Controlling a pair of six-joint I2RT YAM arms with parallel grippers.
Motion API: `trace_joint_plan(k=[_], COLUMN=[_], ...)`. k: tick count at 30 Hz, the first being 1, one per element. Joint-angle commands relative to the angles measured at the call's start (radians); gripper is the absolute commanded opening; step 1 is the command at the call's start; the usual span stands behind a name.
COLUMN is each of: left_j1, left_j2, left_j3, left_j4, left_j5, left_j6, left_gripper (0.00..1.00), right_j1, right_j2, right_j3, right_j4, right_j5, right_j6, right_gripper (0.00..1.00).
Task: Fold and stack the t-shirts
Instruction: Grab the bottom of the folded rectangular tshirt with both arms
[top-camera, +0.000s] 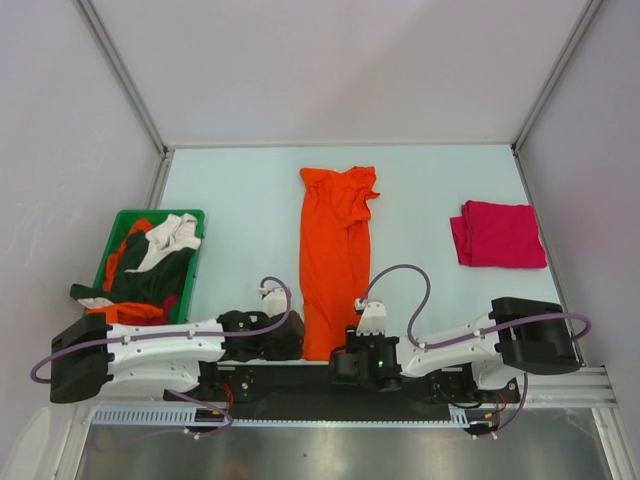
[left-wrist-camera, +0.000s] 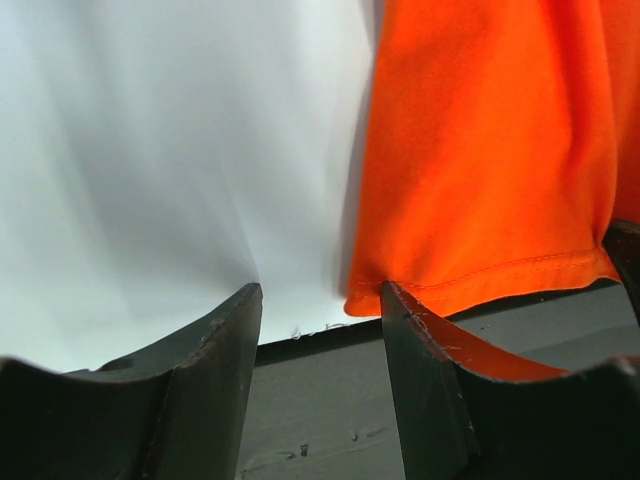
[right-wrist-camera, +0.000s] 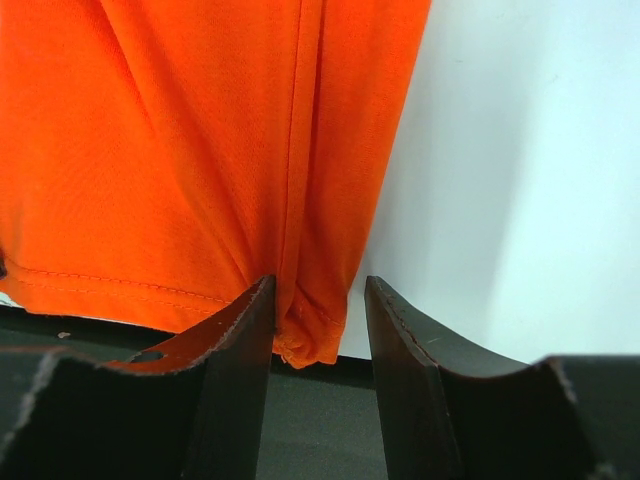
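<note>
A bright orange t-shirt (top-camera: 335, 250), folded into a long strip, lies down the middle of the table with its hem at the near edge. My left gripper (top-camera: 296, 345) sits at the hem's left corner. Its jaws are open, and the orange t-shirt (left-wrist-camera: 480, 160) just meets the right fingertip (left-wrist-camera: 400, 305). My right gripper (top-camera: 354, 352) is at the hem's right corner. That corner of the orange t-shirt (right-wrist-camera: 310, 330) hangs between the open jaws against the left finger (right-wrist-camera: 245, 330), with a gap to the other. A folded magenta-red t-shirt (top-camera: 497, 235) lies at the right.
A green plastic bin (top-camera: 194, 217) at the left holds several crumpled t-shirts in dark green, cream and orange. The black rail (top-camera: 300, 385) carrying both arm bases runs along the near table edge. White walls close in the table on three sides.
</note>
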Motion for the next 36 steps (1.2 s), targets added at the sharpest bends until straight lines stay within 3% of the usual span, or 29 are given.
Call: trace_joint_plan(k=[1, 13, 25, 36], left_j1=[-0.008, -0.01, -0.051, -0.062], left_j2=[0.007, -0.198, 0.144, -0.031], left_j3=[0.021, -0.023, 0.08, 0.044], left_j4=[0.014, 0.008, 0.042, 0.058], left_j5=[-0.016, -0.051, 0.004, -0.054], left_j6=[0.018, 0.011, 0.067, 0.054], left_gripper=[0.58, 0.61, 0.56, 0.57], right_j1=[0.013, 0.017, 0.013, 0.02], right_j2=[0.039, 0.036, 0.057, 0.048], right_j3=[-0.021, -0.01, 0.008, -0.004], right_j4=[-0.079, -0.094, -0.102, -0.112], right_j5=[-0.089, -0.089, -0.088, -0.089], right_j6=[0.024, 0.022, 0.021, 0.039], right_gripper=[0.46, 0.46, 0.47, 0.47])
